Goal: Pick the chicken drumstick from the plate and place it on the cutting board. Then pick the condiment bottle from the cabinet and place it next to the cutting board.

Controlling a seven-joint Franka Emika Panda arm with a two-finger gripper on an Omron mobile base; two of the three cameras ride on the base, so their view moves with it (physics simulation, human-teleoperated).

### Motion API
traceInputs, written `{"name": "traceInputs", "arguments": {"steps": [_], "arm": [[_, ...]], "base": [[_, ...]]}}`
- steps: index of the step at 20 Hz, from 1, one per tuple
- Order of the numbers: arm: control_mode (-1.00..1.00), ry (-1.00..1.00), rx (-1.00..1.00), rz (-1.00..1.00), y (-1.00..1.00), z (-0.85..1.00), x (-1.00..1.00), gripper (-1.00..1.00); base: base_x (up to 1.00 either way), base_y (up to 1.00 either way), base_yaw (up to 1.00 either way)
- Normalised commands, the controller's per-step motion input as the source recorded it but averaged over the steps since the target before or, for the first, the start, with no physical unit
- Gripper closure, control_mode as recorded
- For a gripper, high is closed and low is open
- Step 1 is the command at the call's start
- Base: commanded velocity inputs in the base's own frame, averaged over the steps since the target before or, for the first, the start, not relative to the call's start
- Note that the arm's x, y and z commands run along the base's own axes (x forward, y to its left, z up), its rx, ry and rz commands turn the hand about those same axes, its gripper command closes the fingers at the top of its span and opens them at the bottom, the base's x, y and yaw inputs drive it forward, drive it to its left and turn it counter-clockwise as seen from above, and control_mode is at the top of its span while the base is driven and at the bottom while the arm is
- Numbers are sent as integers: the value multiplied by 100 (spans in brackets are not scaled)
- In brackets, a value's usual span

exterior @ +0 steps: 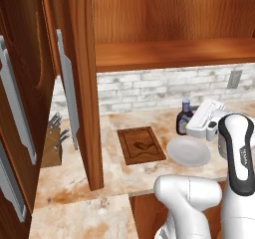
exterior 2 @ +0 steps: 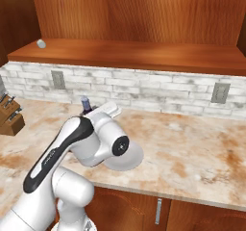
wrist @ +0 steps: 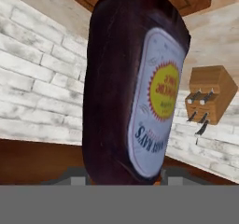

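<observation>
A: Where is the condiment bottle point(exterior: 185, 116) at this moment?

B: It stands upright over the counter point(exterior: 124, 176), behind the plate point(exterior: 188, 151) and to the right of the cutting board point(exterior: 141, 145). In the left base view I see its blue cap and dark body just left of the white hand. Whether its bottom touches the counter, I cannot tell.

A: And the gripper point(wrist: 122, 176)?

B: The 2 jaws are clenched on the bottle. In the hand view the dark body with the pale label point(wrist: 156, 106) fills the middle, and the finger tips sit at both sides of it at the bottom.

A: The chicken drumstick point(exterior: 141, 145)?

B: A small dark curved piece lies in the middle of the cutting board. The plate beside the board is bare white.

A: What about the cabinet point(exterior: 169, 29)?

B: Its doors stand open, with long grey bar handles point(exterior: 67, 88) on them. On the shelf, in the right base view, 1 small pale round thing point(exterior 2: 41, 44) lies at the far left.

A: Anything else on the counter?

B: A knife block point(exterior: 54, 143) at the left, near the brick wall point(exterior 2: 144, 88), well apart from the board.
</observation>
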Motion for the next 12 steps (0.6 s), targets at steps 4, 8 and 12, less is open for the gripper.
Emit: {"name": "traceInputs", "arguments": {"steps": [4, 8, 12], "arm": [[-100, 1, 4, 5, 0, -16, 14, 100], [-100, 0, 3, 6, 0, -12, 22, 100], [-100, 0, 2, 7, 0, -7, 28, 100]], "base": [[0, 0, 0], [0, 0, 0], [0, 0, 0]]}}
